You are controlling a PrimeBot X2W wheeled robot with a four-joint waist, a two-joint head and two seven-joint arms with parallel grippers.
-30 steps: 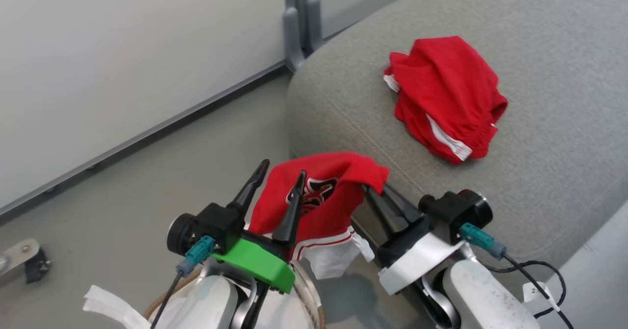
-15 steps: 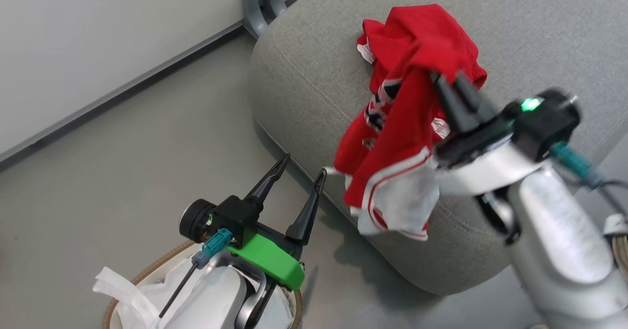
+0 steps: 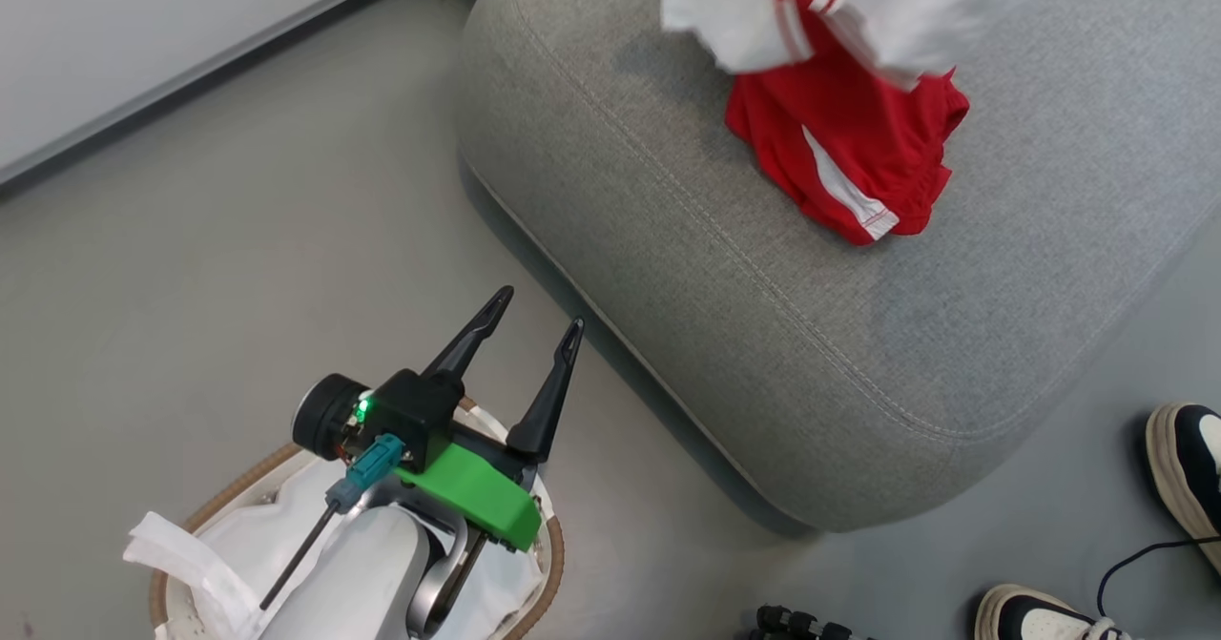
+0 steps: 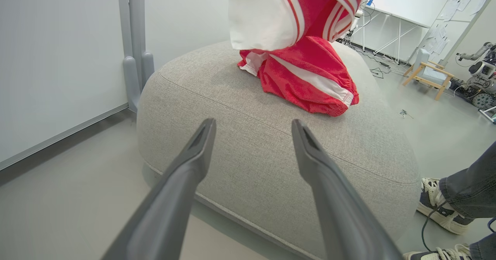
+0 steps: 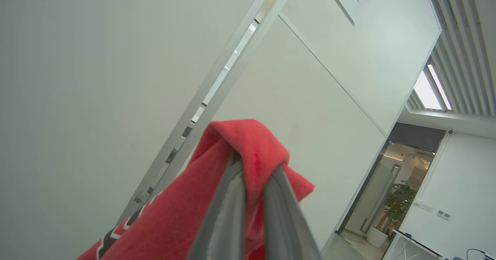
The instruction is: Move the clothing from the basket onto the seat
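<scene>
Clothing [image 5: 248,140] pinched in the right pincer [image 5: 255,167] hangs over the seat [image 3: 763,287] (left pincer [image 3: 539,308] spread, empty).

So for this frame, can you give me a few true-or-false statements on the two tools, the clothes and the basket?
1. The left tool is open and holds nothing. True.
2. The right tool is open. False: its fingers are shut on a fold of the hanging garment.
3. A striped red garment lies on the seat. True.
4. The hanging garment lies in the basket. False: it hangs over the seat from the right tool, away from the basket.
5. A person's shoes stand on the floor beside the seat. True.
</scene>
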